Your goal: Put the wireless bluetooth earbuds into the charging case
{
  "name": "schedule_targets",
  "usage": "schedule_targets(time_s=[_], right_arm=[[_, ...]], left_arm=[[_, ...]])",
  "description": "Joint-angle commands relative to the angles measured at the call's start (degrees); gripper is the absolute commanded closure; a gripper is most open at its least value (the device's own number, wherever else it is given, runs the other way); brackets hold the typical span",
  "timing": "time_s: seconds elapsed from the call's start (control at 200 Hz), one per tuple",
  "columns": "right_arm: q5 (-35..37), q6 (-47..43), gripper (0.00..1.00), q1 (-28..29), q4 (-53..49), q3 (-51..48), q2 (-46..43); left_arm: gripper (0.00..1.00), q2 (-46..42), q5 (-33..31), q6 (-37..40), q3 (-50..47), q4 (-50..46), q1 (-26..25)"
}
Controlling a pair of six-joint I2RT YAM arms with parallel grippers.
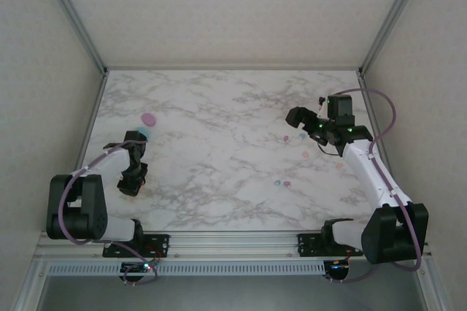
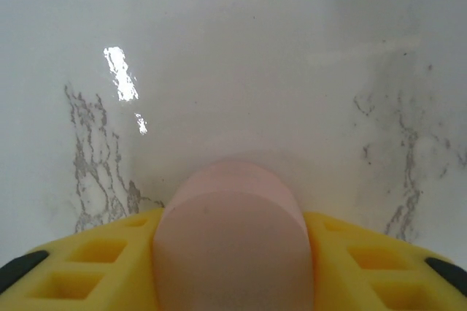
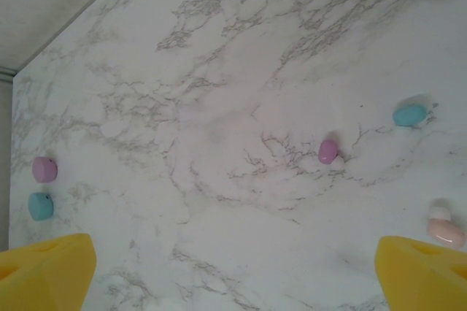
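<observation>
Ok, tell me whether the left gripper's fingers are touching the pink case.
Touching. The left wrist view shows the left gripper's yellow fingers flush against the pink case, no gap.

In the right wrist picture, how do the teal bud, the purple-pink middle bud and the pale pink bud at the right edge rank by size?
Largest: pale pink bud and teal bud, too alike to rank; the pink one lies nearer the camera.
Smallest: purple-pink bud.

Overhead and close wrist cameras share the table [image 1: 219,106].
</observation>
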Motion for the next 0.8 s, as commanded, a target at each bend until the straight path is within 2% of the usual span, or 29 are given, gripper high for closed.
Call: schedule_targets(time_s=[0.0,0.065,0.16,0.37,0.591,0.796], right_arm=[[1.14,0.81,0.01,0.45,-0.79,-1.12,-1.37],[1.18,1.15,0.01,0.51,-0.79,-1.38,-1.34],[1.09,1.43,0.01,0.57,-0.44,-1.98,-1.42],[0.81,1.99,0.01,0.60,0.03,-2.88,-0.22],[-1.28,-0.54,0.01,2.10,1.00,-3.82,1.20],[-0.99,-0.93,0.01,2.89,1.45,-4.64,0.96]], left_arm=[[0.58,-0.61,2.14,-3.08,0.75,-2.34,0.34],[0.63,-0.92,3.49,-2.25,1.89,-2.83,-0.41],[0.63,-1.09,5.27,-2.93,3.81,-3.31,-3.54],[0.63,1.60,8.82,-12.34,9.04,-1.40,-17.53],[0.63,10.90,8.00,-18.41,19.02,-1.10,-30.56],[0.64,20.19,10.28,-21.51,25.44,0.77,-37.08]])
